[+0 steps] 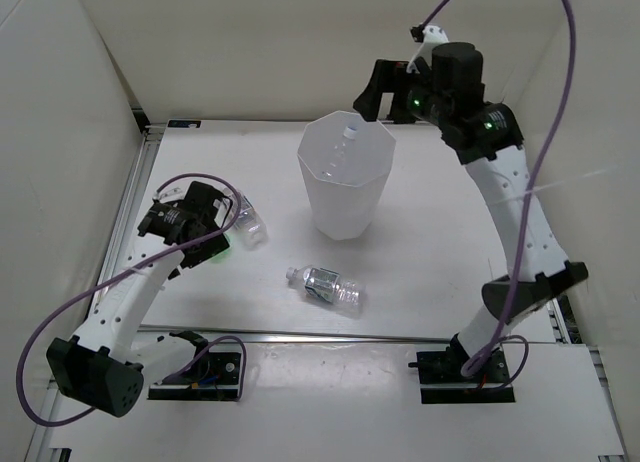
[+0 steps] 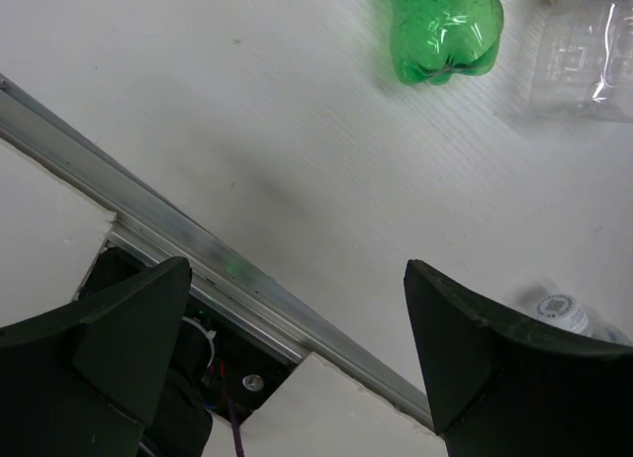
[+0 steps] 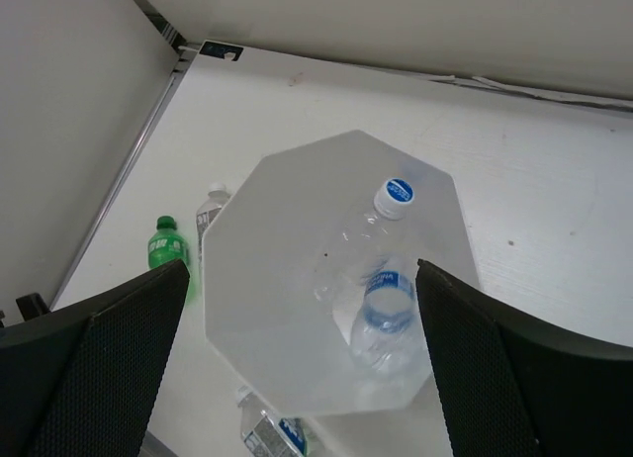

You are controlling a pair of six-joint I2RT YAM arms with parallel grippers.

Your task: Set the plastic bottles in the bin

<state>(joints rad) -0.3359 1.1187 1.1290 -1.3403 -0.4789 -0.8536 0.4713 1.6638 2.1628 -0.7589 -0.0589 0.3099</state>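
Presently the bin [image 1: 345,197] stands upright near the middle of the tabletop [image 1: 440,252]. A clear blue-labelled bottle [image 3: 386,304] leans inside it, its white cap up near the rim. The right end effector [image 1: 372,94] hangs high above the bin, toward its 1 o'clock rim, released, with its fingers spread wide and nothing between them. At the bin's 6 o'clock a second clear bottle [image 1: 328,287] lies on its side on the tabletop, well apart from the bin wall, its cap pointing toward 9 o'clock. At about 8 o'clock from the bin, the left end effector [image 2: 297,269] hovers low over the tabletop, likewise released and empty. The green bottle [image 2: 445,32] lies on the tabletop ahead of its fingertips, not touched by them, and a third clear bottle [image 2: 588,66] lies just beside the green one. All three of these bottles are outside the bin.
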